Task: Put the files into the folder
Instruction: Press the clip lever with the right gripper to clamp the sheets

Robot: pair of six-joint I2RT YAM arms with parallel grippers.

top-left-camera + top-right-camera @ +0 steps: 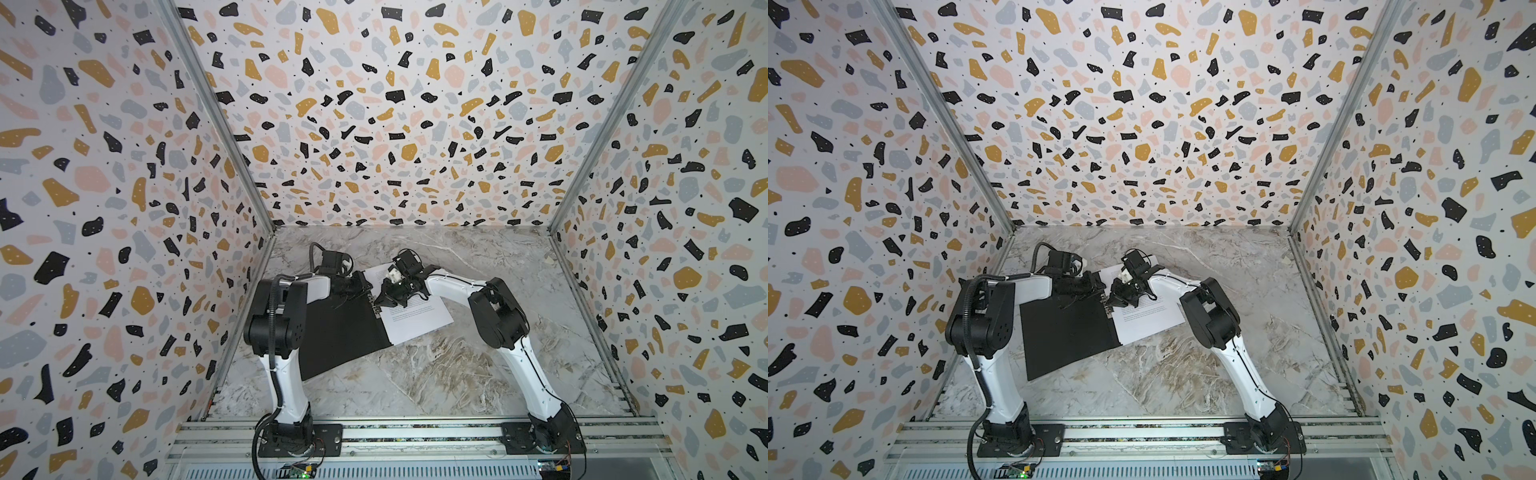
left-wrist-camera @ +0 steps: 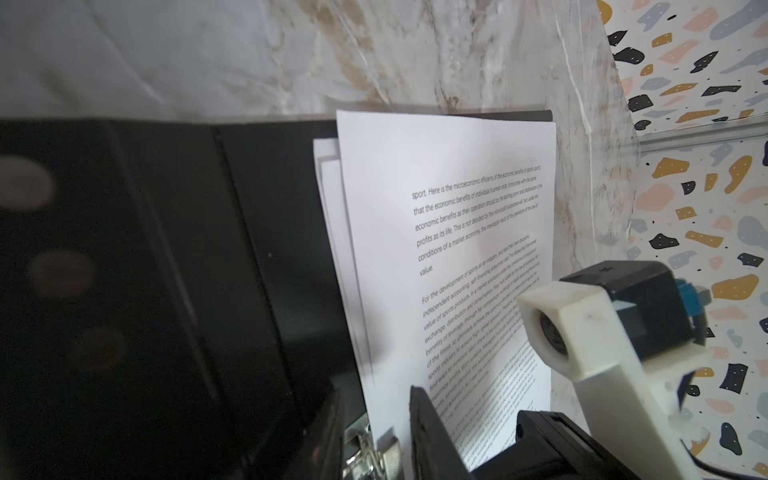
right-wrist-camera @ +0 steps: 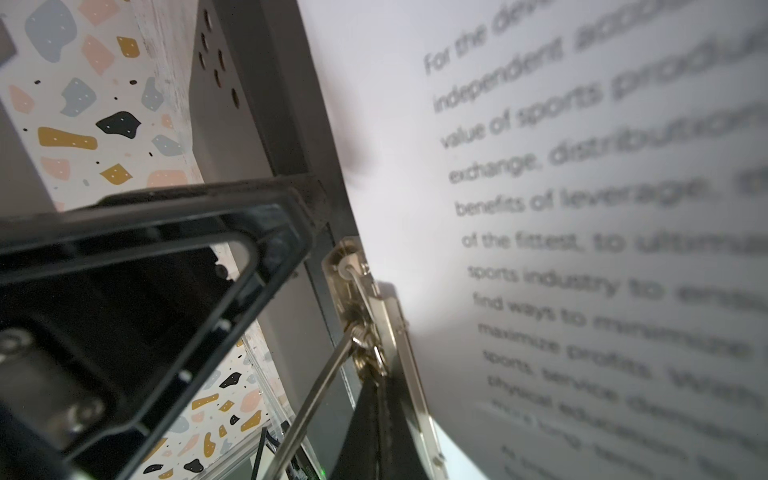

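Observation:
The folder [image 1: 340,332] [image 1: 1067,336] lies open on the marble table with its black inside up. The files [image 1: 415,320] [image 1: 1146,320] rest stacked on its right half, a printed text sheet [image 2: 449,249] [image 3: 540,208] on top and another sheet's edge [image 2: 328,174] showing beneath. A metal clip [image 2: 374,457] [image 3: 365,316] sits at the spine. My left gripper [image 1: 365,286] [image 2: 376,390] is open, its fingers on either side of the clip. My right gripper [image 1: 380,300] [image 3: 376,386] is shut, its tips against the clip's spring.
Both arms meet over the folder's far end, and the right arm's white camera mount [image 2: 582,332] hangs close over the sheets. Patterned walls [image 1: 124,249] close in the table [image 1: 457,374] on three sides. A metal rail [image 1: 415,436] runs along the front edge.

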